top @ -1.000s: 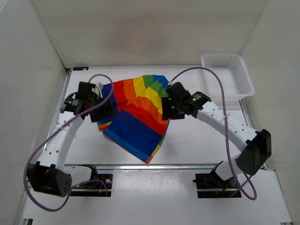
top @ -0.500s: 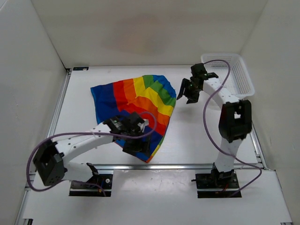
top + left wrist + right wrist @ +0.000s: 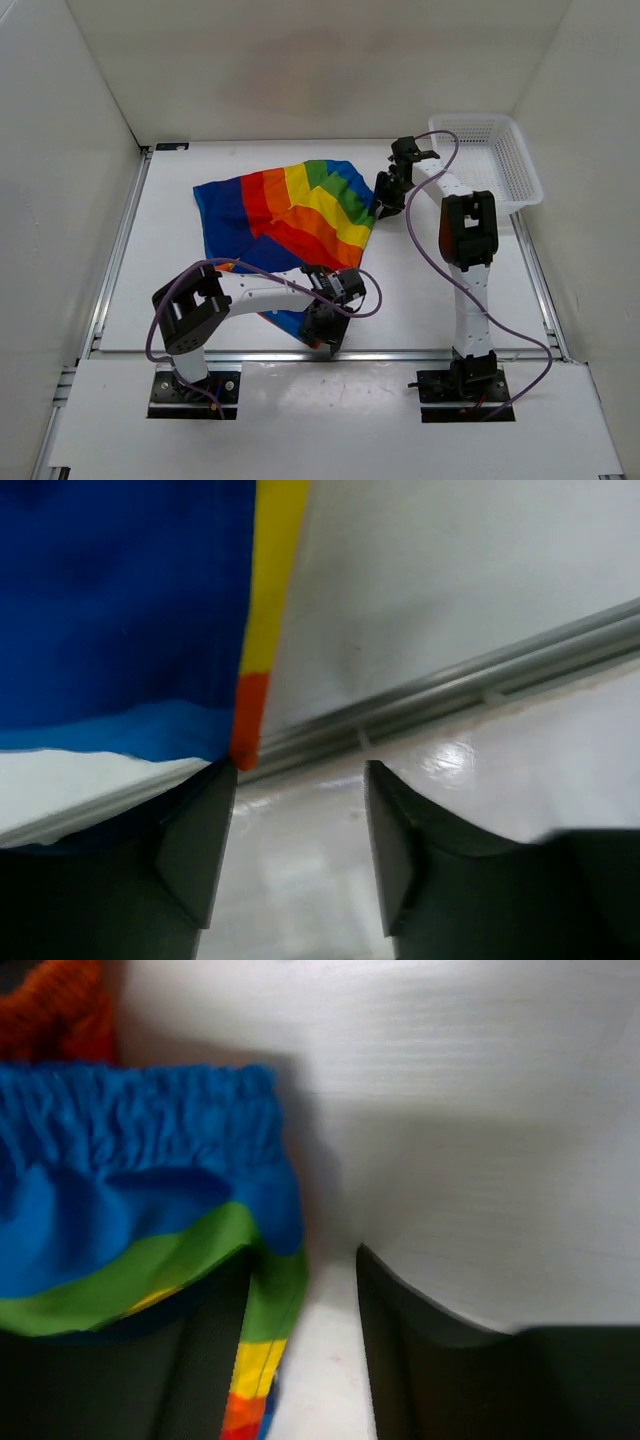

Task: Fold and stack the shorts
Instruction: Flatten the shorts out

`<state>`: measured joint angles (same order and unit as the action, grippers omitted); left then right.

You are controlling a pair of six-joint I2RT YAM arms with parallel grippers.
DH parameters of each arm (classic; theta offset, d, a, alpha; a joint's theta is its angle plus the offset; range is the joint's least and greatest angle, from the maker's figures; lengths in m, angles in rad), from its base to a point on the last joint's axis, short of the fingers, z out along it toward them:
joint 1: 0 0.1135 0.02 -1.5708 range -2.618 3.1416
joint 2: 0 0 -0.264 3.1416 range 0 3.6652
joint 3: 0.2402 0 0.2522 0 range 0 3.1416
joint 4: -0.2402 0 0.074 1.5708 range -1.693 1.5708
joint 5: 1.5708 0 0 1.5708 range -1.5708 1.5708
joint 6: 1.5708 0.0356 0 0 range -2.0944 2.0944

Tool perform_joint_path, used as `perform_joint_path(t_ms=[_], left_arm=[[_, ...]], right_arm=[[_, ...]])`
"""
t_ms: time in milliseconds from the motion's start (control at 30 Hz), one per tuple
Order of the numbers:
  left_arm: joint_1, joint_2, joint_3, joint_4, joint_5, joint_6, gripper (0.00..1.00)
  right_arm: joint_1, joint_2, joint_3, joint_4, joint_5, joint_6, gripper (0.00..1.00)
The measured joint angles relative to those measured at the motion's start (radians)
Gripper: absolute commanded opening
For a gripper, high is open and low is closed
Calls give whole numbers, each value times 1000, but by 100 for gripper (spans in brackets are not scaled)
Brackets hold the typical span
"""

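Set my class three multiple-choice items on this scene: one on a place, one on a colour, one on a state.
1. Where is the basket? A far right corner; B centre; C near left corner.
2. The shorts' waistband is: A red; B white; C blue.
3. The left gripper is: A shut; B open; C unseen.
Key: A, the top view shows it there; C, the right wrist view shows gathered blue; B, its jaws stand apart beside the shorts' corner.
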<state>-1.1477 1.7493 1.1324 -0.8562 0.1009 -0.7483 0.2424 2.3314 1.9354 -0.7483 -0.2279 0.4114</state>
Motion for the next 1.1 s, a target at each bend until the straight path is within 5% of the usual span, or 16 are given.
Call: perform_joint_path(t_ms=[67,100,133,333,600,833,900,967,1000,1033,1100], left_arm=[[0,23,0,-1,-19,-9,35],[0,34,0,-2,-29,-12,11],[3,47,0,-4,-39,-13,10],[77,53,-13,-37,-71,8,10],[410,-76,57,-131,-184,135,10],[508,-95,223,-185,-240,219,10],[519,-117,220,-211,-239,234,38],[526,-164,195,-222,-230,238,62],[531,-197,173,-222,-220,234,82],[532,-234,149,-229,-209,231,92],[533,-331,86,-247,-185,198,96]], right_arm=[[0,13,7,-11,-14,-3,16],[0,13,7,-10,-18,-6,6],[1,13,8,-12,-18,-3,0],[-1,-41,-86,21,37,29,0],[0,-528,-564,89,188,99,0],[305,-941,-986,162,347,316,0],[444,-983,-1078,149,384,409,9],[539,-986,-1125,131,409,498,35],[565,-986,-1135,116,426,531,48],[577,-986,-1137,96,444,557,76],[579,-988,-1127,64,490,587,88]])
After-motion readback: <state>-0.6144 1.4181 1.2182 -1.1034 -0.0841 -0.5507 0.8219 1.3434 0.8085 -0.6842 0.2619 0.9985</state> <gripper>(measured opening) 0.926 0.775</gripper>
